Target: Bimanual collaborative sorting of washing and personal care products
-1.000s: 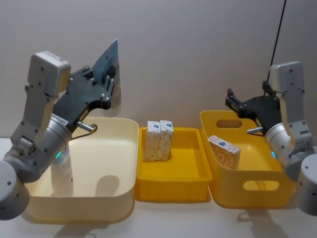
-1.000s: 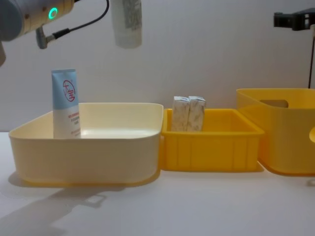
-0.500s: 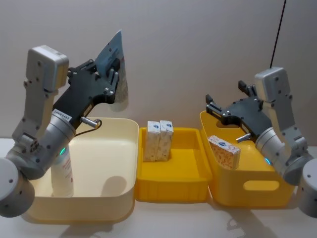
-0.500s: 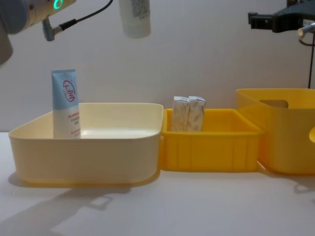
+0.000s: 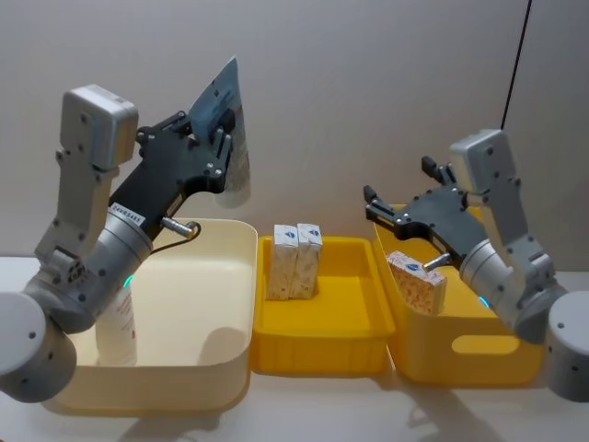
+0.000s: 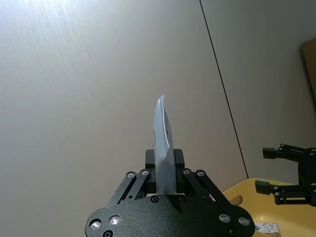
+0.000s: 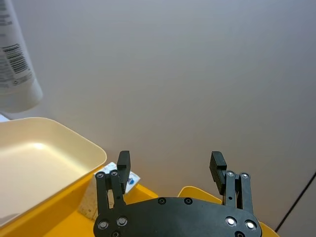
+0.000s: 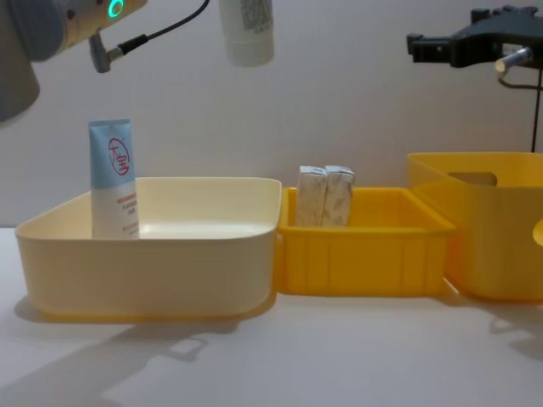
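My left gripper [image 5: 219, 147] is shut on a whitish tapered tube [image 5: 232, 101], held high above the cream bin [image 5: 235, 304]; the tube's cap end [image 8: 248, 38] points down. A pale blue tube with a red round logo [image 8: 113, 178] stands upright in that bin's near-left corner. Two small cartons [image 5: 296, 261] stand side by side in the middle yellow bin [image 5: 317, 354]. A red-printed carton [image 5: 416, 281] leans inside the right yellow bin [image 5: 460, 359]. My right gripper [image 5: 398, 181] hangs open and empty above that bin's left rim, facing the held tube [image 7: 15, 54].
The three bins stand in a row, touching or nearly so, on a white table [image 8: 339, 356] with a plain wall behind. A black cable [image 5: 513, 64] hangs down the wall at the far right. Bare tabletop lies in front of the bins.
My left gripper has carried the whitish tube to the right, toward the middle. My right gripper has swung left and forward over the right bin's left rim, still open.
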`<action>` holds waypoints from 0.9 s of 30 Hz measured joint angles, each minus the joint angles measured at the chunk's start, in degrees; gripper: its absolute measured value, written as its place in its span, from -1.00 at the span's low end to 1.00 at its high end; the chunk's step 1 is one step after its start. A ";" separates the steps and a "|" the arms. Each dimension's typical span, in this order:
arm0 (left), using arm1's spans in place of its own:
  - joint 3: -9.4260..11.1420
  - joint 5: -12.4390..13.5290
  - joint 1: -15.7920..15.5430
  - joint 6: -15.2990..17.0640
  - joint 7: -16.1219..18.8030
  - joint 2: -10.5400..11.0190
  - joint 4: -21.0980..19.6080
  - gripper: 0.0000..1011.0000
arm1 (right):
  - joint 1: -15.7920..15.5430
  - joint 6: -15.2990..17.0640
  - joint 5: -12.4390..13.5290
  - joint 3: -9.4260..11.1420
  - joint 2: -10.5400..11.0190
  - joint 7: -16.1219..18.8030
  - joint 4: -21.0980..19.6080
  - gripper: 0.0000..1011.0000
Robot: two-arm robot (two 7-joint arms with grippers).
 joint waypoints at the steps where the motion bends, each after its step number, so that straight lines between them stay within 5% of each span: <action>1: -0.02 0.12 0.06 0.01 0.00 -0.08 -0.03 -0.60 | 0.21 0.01 -0.06 -0.27 -0.03 0.50 0.28 0.98; 27: -0.32 1.46 0.29 0.11 -0.51 -2.02 0.07 -0.60 | 7.35 -1.63 1.45 -8.58 -0.65 15.79 7.90 0.98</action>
